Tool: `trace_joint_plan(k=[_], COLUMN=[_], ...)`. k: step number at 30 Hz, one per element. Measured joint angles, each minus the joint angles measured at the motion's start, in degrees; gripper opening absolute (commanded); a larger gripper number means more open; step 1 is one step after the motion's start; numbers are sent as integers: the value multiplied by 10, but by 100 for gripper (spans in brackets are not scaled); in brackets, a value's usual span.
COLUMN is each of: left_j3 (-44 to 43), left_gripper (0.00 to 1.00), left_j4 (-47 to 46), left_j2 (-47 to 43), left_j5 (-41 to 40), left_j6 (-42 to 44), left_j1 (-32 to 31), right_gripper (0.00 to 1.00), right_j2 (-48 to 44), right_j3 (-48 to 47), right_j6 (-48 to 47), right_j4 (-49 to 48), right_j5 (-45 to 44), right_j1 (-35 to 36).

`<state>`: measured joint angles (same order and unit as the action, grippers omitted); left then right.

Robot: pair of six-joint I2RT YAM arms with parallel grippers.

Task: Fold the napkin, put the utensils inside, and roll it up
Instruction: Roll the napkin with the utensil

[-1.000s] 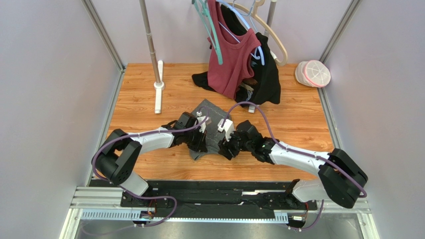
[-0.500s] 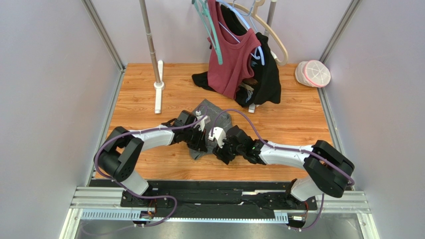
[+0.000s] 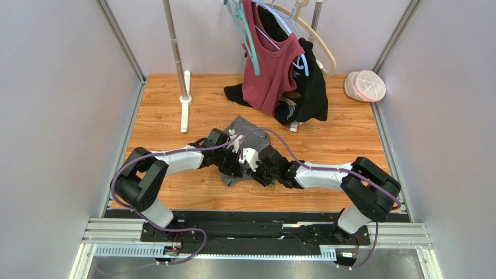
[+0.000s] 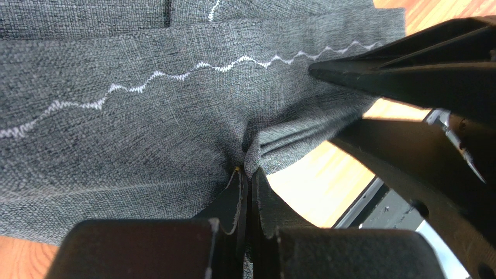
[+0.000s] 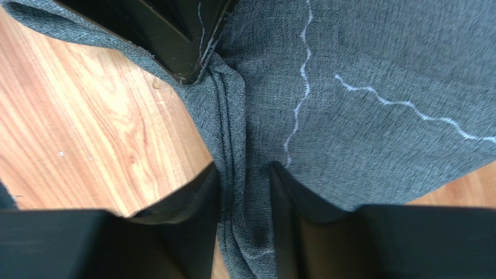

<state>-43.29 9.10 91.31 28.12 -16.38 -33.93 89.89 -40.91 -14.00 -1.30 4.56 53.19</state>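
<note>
Wood-grain table, pale walls, rack at the back with a maroon top and a black garment; none are task items. The napkin lies mid-table, rumpled, zigzag stitched border showing. Left gripper: fingers fully together, pinching a small tuck of napkin, and the cloth puckers at the tips. Right gripper: fingers part-way apart, astride a bunched ridge of the same cloth, just beside the left one's tips. Cloth fills the gap, so I can't tell if it is clamped or only straddled. No spoon visible in any view.

Handling guess: light, soft, limp fabric with a bit of felt-like body, not slippery, not fragile. It looks likely to bunch and drag rather than slide flat. Best hold is probably a stitched edge or corner, single layer, with the two grips well apart so the fold stays straight. Here both sit close together, which risks a crumpled fold.
</note>
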Motion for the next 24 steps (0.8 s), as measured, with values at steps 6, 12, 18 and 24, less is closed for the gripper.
trace_joint_plan(k=[6,12,18,24], left_j3=[0,6,11,35], left_gripper=[3,48,62,69], left_j4=[-1,-7,0,3], left_j2=[1,-6,-49,-92], left_j5=[5,6,-18,-61], left_j6=[0,-2,-4,-4], left_j1=[2,3,11,19], right_gripper=[3,0,0,0], right_j2=[16,30,34,34], right_j3=[-30,-71,-88,-94], right_j6=[-8,-4,13,22], right_j4=[25,94,123,125], right_j5=[4,29,77,150], right_j1=[0,-1,-2,-13])
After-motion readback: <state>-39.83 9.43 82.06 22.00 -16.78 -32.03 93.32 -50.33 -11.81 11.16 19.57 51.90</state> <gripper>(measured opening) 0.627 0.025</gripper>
